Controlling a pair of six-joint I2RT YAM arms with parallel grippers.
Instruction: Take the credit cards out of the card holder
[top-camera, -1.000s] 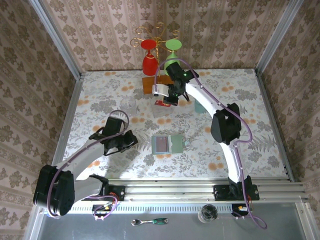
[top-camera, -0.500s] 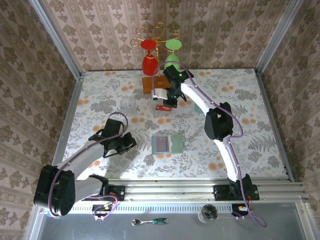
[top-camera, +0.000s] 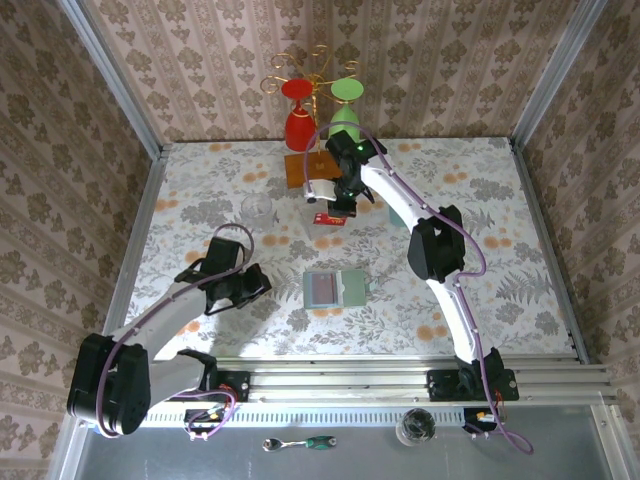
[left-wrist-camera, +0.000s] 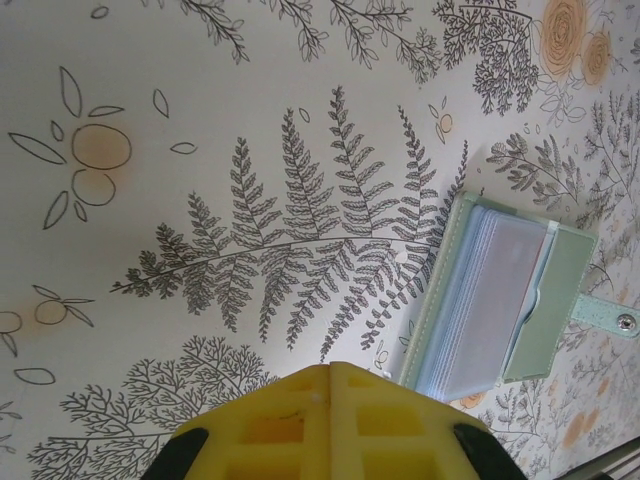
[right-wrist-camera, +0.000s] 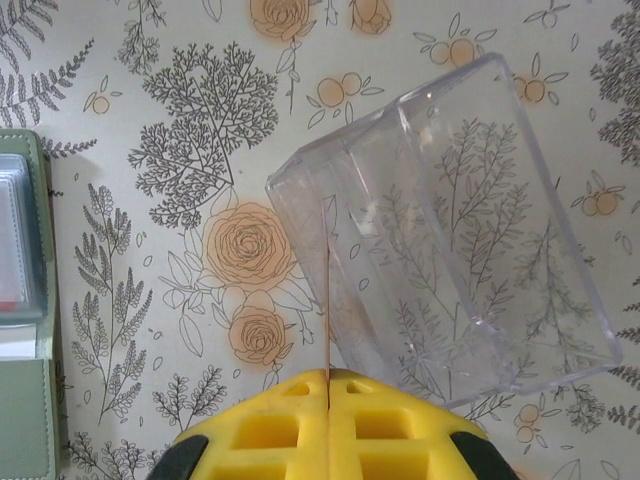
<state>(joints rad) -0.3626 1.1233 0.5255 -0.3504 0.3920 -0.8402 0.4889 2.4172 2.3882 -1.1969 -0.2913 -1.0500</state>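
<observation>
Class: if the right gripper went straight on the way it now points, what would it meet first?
Most likely the clear plastic tray. The right gripper, shut on a credit card seen edge-on, points at one end of the tray, so the card's edge would touch first; depth is unclear.

In the top view both arms have white curved shells and black joint housings, the left arm (top-camera: 165, 315) at lower left and the right arm (top-camera: 455, 310) at right. A purple cable (top-camera: 484, 262) loops along each. The left gripper (left-wrist-camera: 330, 375) and the right gripper (right-wrist-camera: 328, 378) have bright yellow fingers moulded with square recesses, with black parts at the lower corners.
</observation>
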